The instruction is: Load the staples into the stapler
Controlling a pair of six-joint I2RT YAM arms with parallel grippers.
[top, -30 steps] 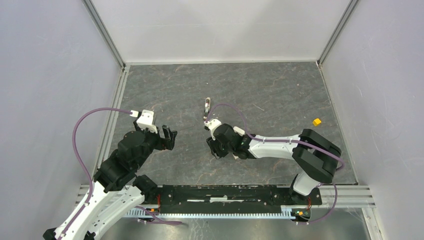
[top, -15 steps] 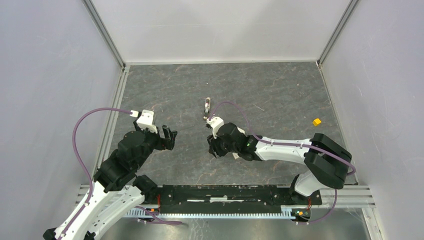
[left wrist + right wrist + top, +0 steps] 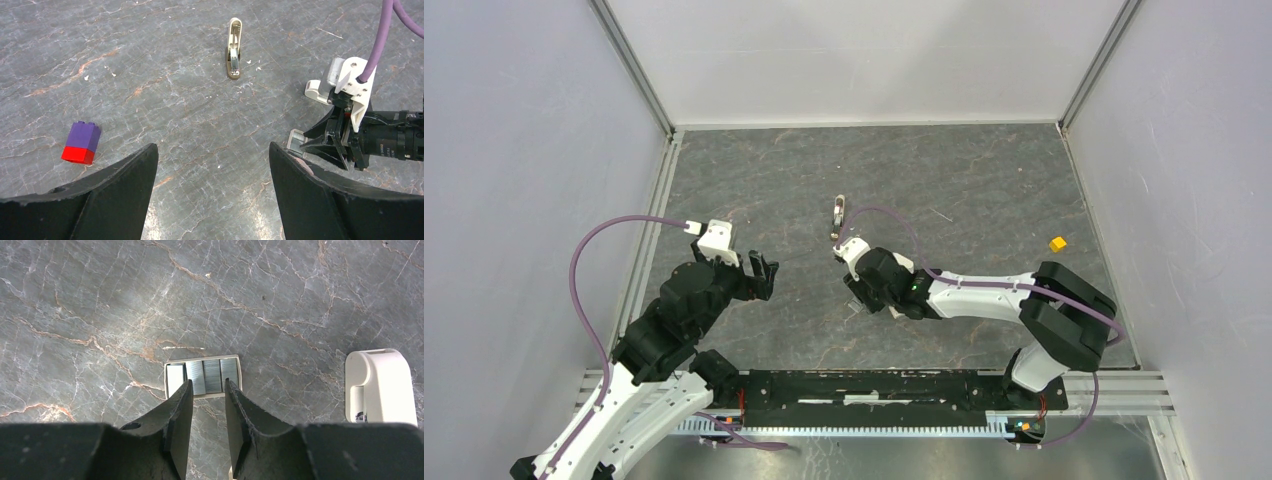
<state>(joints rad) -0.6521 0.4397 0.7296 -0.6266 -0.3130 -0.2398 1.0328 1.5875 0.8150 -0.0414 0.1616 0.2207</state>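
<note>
Right wrist view: staples (image 3: pixel 202 376) are lying on the desk (image 3: pixel 100 300), just under the right fingers (image 3: pixel 184 405).
Strips: pointing lengthwise along the gap.
Right fingers: standing slightly apart; cannot tell if pinching.
Left fingers (image 3: pixel 125 195): spreading wide, holding nothing, farther off.

Stapler (image 3: pixel 839 212) lies mid-tabletop (image 3: pixel 984 180), well apart from the cube (image 3: pixel 1056 243), which sits off to its right near the right wall. A block (image 3: pixel 81 142) sits on the left side (in the left wrist view it is left of the stapler and nearer the camera). Staples (image 3: pixel 212 375) lie side by side in a shallow tray (image 3: pixel 240 375) flat on the tabletop, in front of the stapler toward the arms, with the right gripper (image 3: pixel 206 385) over the tray's near edge, its jaws framing the middle strips, and the left gripper (image 3: pixel 212 146) well apart to the left.
</note>
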